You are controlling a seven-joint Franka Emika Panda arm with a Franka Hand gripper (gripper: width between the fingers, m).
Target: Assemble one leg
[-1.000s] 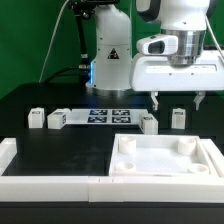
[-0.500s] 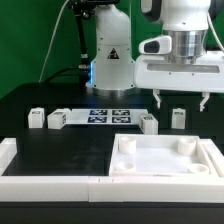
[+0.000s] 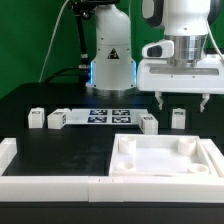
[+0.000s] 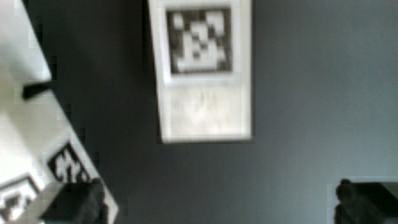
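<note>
While the pincer hangs spread, the leg stands beneath — untouched; gaps beside.

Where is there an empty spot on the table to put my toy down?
The biggest bare patch of table lies between the front wall, the tray part, the marker board and the two legs at the exterior view's left. The exterior view's right is crowded: the open tool hangs over two more legs beside the tray part.
</note>
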